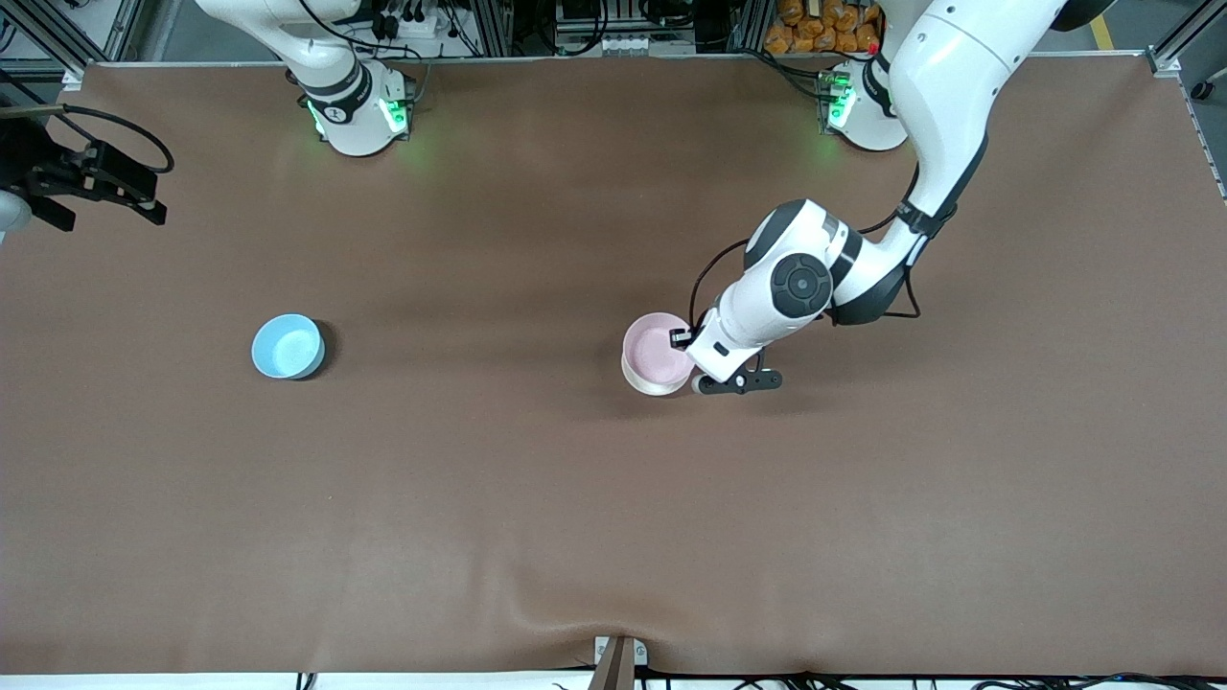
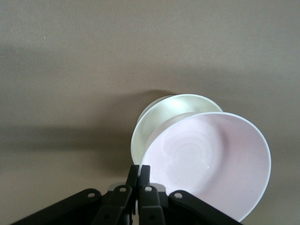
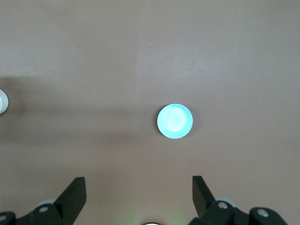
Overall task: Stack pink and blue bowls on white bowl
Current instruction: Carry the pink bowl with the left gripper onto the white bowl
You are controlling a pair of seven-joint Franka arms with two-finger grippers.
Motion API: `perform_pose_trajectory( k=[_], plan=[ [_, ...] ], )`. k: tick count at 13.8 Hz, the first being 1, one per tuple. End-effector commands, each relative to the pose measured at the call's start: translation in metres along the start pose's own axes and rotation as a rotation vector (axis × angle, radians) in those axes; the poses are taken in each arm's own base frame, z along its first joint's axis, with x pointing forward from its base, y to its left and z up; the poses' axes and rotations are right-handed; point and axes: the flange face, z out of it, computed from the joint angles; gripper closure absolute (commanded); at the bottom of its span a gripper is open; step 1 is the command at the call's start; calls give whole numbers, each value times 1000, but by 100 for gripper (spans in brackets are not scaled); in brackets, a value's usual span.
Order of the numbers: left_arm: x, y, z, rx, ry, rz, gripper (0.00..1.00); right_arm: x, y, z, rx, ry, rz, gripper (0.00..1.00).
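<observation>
Front view: the left gripper (image 1: 692,347), right of centre, is clamped on the rim of the pink bowl (image 1: 654,345), held over the white bowl (image 1: 652,381). The blue bowl (image 1: 287,345) sits at centre left. The right gripper (image 1: 105,187) waits at the upper left edge.

Left wrist view: the fingers (image 2: 138,177), pressed together on the pink bowl (image 2: 211,159), hold it tilted and off-centre over the white bowl (image 2: 159,124). It likely needs centring, then lowering and release.

Right wrist view: the right gripper's (image 3: 138,197) fingers stand wide apart high over the blue bowl (image 3: 175,121).

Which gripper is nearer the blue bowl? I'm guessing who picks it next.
Right. The right gripper hangs open high above the table toward its own end, blue bowl in its view. The left gripper grips the pink bowl over the white bowl.
</observation>
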Motion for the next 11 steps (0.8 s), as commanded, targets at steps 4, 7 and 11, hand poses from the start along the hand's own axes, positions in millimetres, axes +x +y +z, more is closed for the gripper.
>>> perform_pose_trajectory(
  k=[4,7,11],
  plan=[
    [7,7,19,4,-2,-14,100,0,1,-3,17,-1,11,0],
    [14,3,19,4,4,-26,0,0,1,-3,17,-1,11,0],
    [38,-36,-77,92,101,-33,0,0,1,-3,17,-1,11,0]
  ],
)
